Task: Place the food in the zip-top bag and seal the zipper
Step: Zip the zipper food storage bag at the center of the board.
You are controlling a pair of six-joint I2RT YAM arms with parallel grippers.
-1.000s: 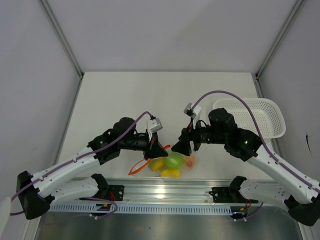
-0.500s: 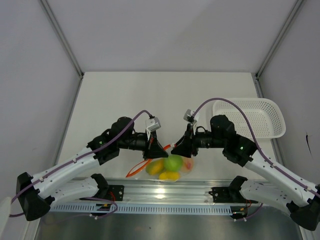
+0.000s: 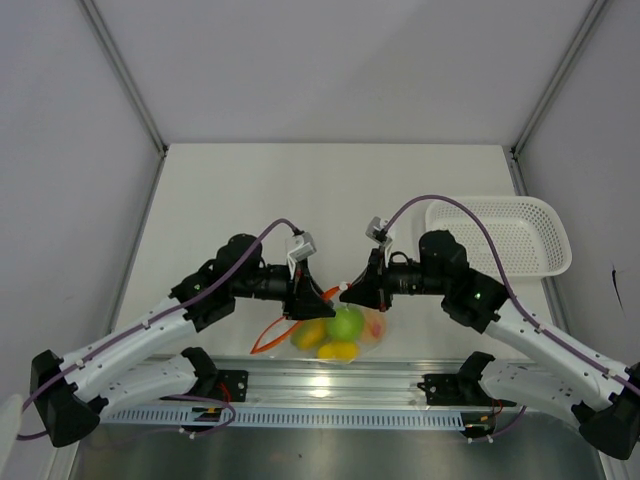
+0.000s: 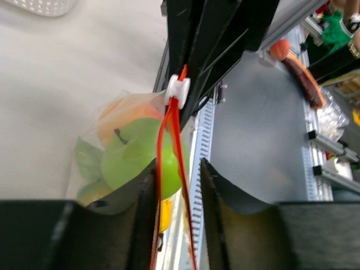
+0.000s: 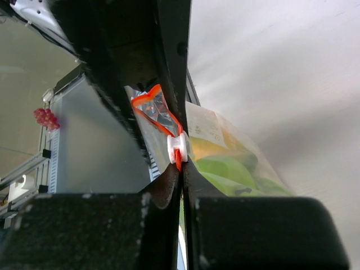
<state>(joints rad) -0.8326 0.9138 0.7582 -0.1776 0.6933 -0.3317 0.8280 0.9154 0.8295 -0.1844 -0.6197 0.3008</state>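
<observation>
Looking down from the top camera: holding the zip-top bag (image 3: 362, 340) at the front edge of the counter (image 3: 250, 200), right between the left pincer (image 3: 312, 298) and the right pincer (image 3: 349, 293). Counting two pincers, one bag, and one white basket (image 3: 500, 235) off to the right. Finding all the food (image 3: 340, 349) inside the bag, with no loose piece lying on the counter. Counting four pieces here: one green apple (image 3: 348, 322), two yellow-orange fruits (image 3: 313, 332), one pink peach (image 3: 378, 323).

Looking through the left wrist camera: leaving a narrow gap in the left pincer, with the red zipper (image 4: 169, 146) running through it, and not squeezing it, as far as can be told. Spotting one white slider (image 4: 178, 89) farther up the strip. Spotting one leafy green piece (image 4: 87, 160) beside the apple too, making five.

Looking through the right wrist camera: pinching tight with the right pincer, right on the zipper, just under the slider. Showing green and yellow through the clear bag beside it.

Judging the job: filling done, sealing under way. Not able to tell how much of the zipper is shut already. Probably needing more sliding along the strip.
</observation>
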